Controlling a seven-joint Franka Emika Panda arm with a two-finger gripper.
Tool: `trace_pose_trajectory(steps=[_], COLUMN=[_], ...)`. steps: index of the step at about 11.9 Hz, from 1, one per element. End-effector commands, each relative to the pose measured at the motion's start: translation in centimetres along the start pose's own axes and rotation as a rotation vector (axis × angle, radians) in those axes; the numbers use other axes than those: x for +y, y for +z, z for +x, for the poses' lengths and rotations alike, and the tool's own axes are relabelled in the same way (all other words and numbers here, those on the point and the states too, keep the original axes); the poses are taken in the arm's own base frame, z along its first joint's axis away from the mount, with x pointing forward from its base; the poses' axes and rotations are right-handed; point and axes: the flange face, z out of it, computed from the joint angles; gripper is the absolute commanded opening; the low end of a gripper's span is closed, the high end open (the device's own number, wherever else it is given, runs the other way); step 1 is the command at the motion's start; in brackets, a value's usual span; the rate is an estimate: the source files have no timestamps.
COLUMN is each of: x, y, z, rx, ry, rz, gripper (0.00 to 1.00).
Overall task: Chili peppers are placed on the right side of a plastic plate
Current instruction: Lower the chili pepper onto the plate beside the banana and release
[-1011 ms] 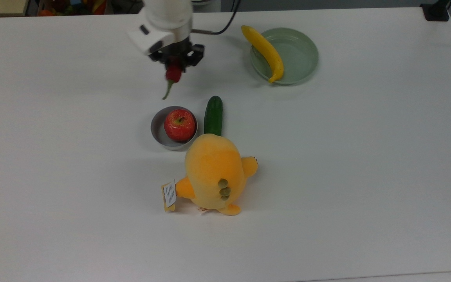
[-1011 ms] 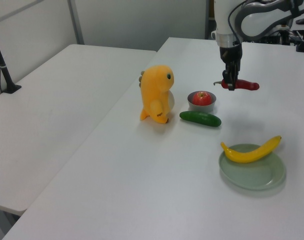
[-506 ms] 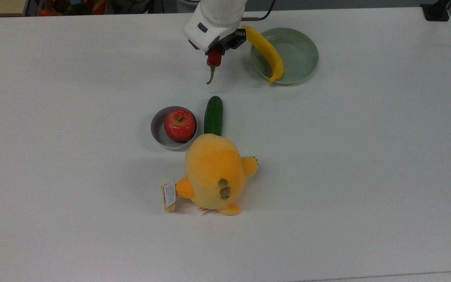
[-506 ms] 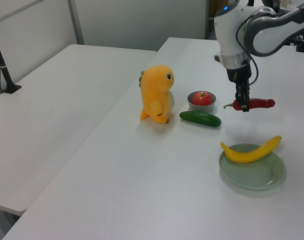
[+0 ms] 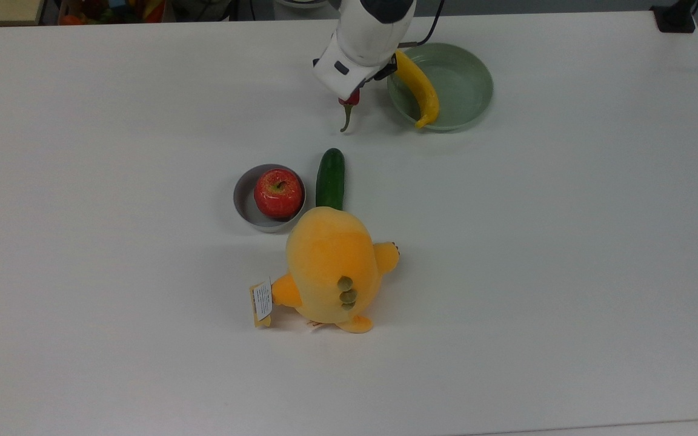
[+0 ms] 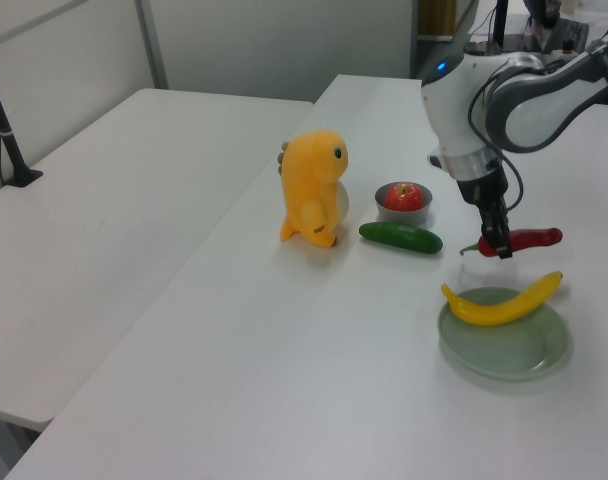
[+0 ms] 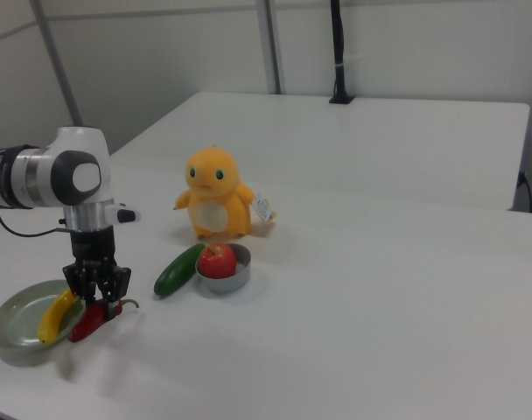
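Since one second ago, the gripper [image 6: 500,248] has carried the chili pepper [image 6: 526,239] away from the side of the grey bowl [image 5: 246,208] and toward the plastic plate [image 5: 467,79]. Now the pepper hangs in the air just beside the plate rim, on the top view's left of the plate, with its green stem pointing away from the plate. The fingers are closed on the pepper near its stem end, so the long red body sticks out to one side.

The banana [image 5: 420,88] lies on the plate along the edge that is nearest to the gripper. I think the pepper or the fingers may strike the banana if the arm crosses low, and this could push the banana or shift the plate. The one-sided hold may also let the pepper turn or slip.

The pepper is dark red, long and a little glossy, with a thin curved green stem, and it is shorter than the banana.
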Motion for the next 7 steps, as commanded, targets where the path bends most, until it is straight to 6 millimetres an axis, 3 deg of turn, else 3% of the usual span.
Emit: trace_pose_trajectory(steps=[1,3,6,7], x=[-1.6,-3.0,-3.2,-3.1], y=[0.8,1.5,1.1,1.1], z=[0.6,1.0,1.3,1.4], rx=[0.0,-0.01,0.02,0.021], ry=[-0.002,-0.016,-0.016,-0.015], rz=[0.001,-0.006,0.0,0.0], gripper=[0.37,0.37,0.37,0.41])
